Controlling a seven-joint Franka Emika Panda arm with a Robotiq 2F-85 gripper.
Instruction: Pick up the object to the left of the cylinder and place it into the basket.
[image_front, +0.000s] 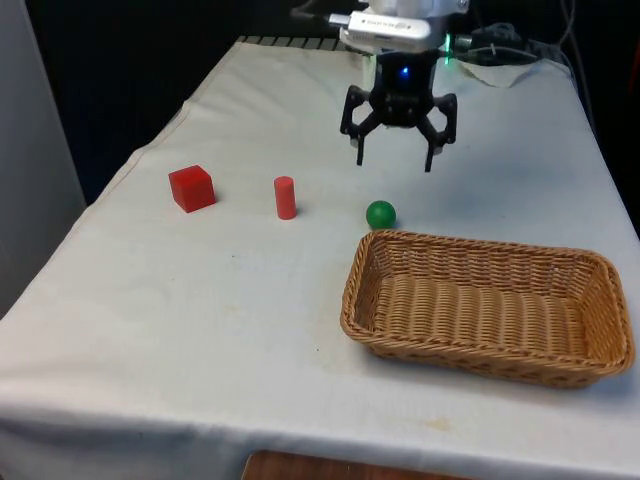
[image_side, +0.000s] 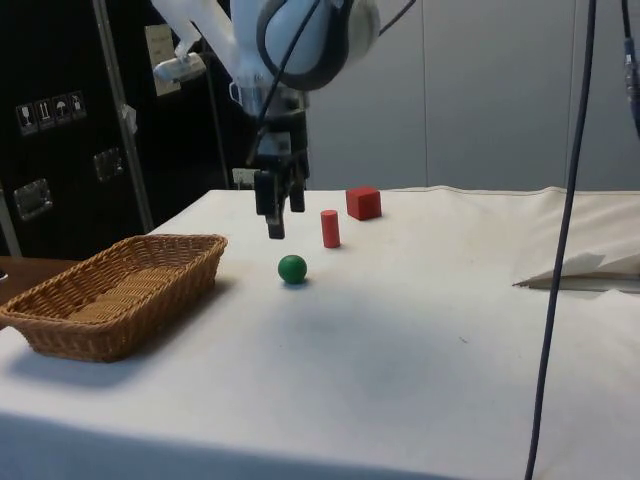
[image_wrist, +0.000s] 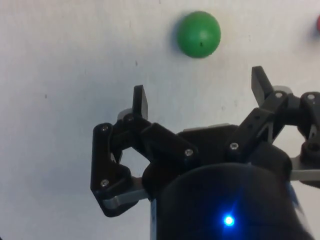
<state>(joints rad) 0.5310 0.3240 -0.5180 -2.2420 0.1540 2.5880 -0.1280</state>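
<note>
- Three small objects lay on the table (image_front: 250, 330) and only one was the target: the red cube (image_front: 191, 188), sitting off to the front view's left of the red cylinder (image_front: 285, 197), with the green ball (image_front: 380, 214) on the cylinder's other side.
- The gripper (image_front: 398, 158) hung in the air with its jaws spread wide and nothing between them, so no grasp had begun.
- Nearest to the jaws was the ball, just ahead of the fingertips (image_wrist: 141, 100) in the wrist view and a little below them; a straight descent from here looked likely to close on the wrong object.
- The cube was the farthest of the three from the jaws, beyond the cylinder, so the reach had to pass over or around that upright cylinder; a low sweep risked knocking it over, and a toppled cylinder could roll and muddle the layout.
- The ball seemed the loosest thing there: a brush from a finger would probably send it rolling across the cloth, perhaps against the basket (image_front: 352, 290).
- The cube sat turned at an angle to the jaws, judging from the front view, so closing on its corners rather than flat faces could make it twist or slip out.
- The basket stood near and below the jaws, on the side away from the cube, so the carry back would be long; a weak hold could drop the cube short of the rim.
</note>
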